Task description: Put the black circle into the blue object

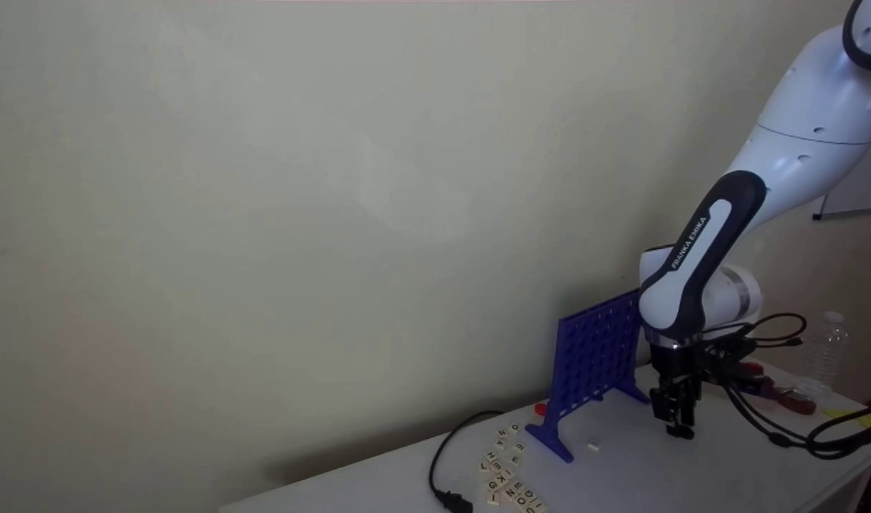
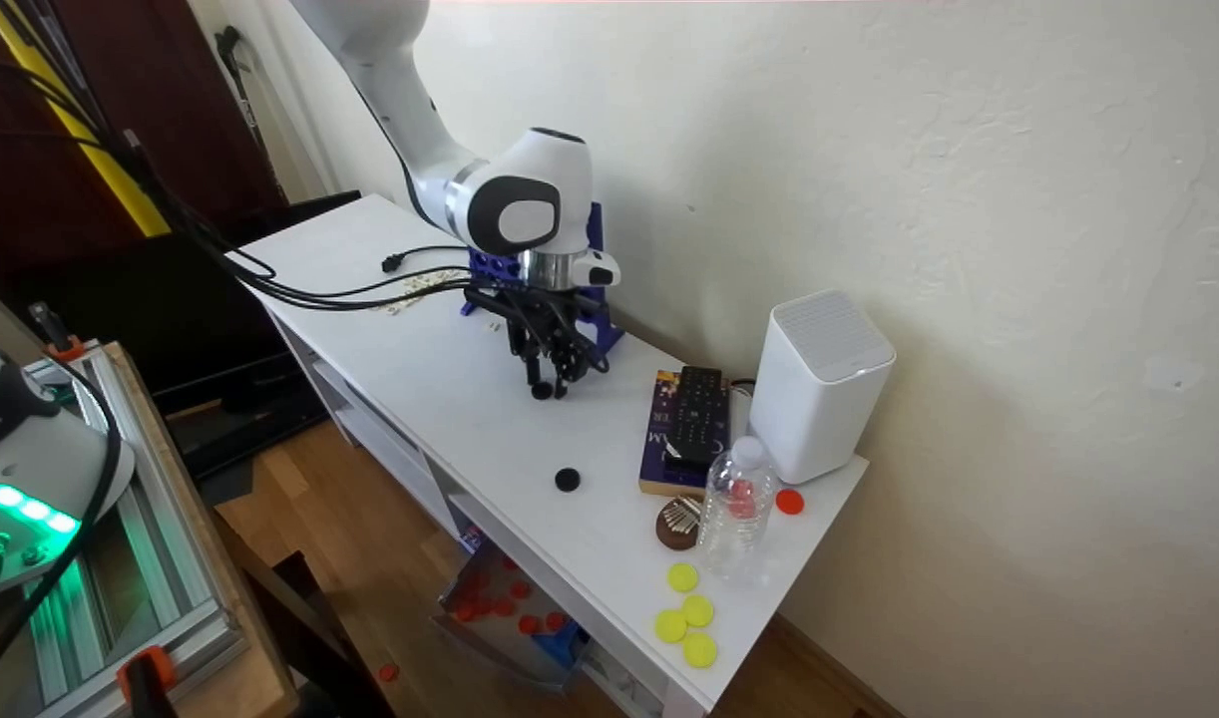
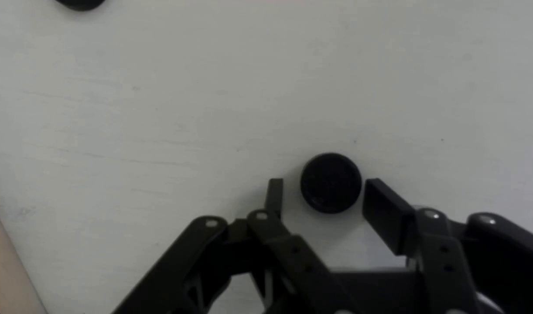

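The claw (image 3: 322, 192) is open, with its two fingers (image 3: 274, 194) on either side of a black game disc (image 3: 331, 183) on the white counter (image 3: 162, 109). In the wrist view, the disc sits just beside the right finger, with a bigger gap at left. Closing should grab it.

Black disc (image 3: 331, 183), blue grid (image 1: 596, 354) patterned with holes, black tool (image 3: 324, 187), white table (image 2: 450, 399), black-lettered cream tiles (image 1: 502, 479)
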Motion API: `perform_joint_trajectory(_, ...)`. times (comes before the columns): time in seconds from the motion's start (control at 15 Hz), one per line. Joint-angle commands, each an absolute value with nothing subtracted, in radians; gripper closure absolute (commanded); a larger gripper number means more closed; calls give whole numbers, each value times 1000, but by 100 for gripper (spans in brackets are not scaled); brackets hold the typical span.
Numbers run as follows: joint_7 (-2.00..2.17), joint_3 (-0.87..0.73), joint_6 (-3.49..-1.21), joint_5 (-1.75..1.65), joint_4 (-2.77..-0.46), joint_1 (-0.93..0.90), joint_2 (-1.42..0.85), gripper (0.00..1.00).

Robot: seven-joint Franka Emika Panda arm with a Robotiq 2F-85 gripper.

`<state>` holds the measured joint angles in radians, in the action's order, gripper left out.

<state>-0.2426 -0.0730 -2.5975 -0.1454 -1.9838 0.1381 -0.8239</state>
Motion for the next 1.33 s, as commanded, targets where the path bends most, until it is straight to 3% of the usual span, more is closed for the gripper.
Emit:
perform_joint_trajectory(0.0, -244, -86, -2567, -176, -1955, 124, -850, 79)
perform_joint_trajectory(0.2, -246, -87, -2541, -181, -1945, 121, -852, 90)
perform_joint_trajectory(0.53, -257, -78, -2557, -179, -1973, 133, -828, 90)
perform_joint_trajectory(1.27, -238, -92, -2861, -159, -2369, 171, -521, 90)
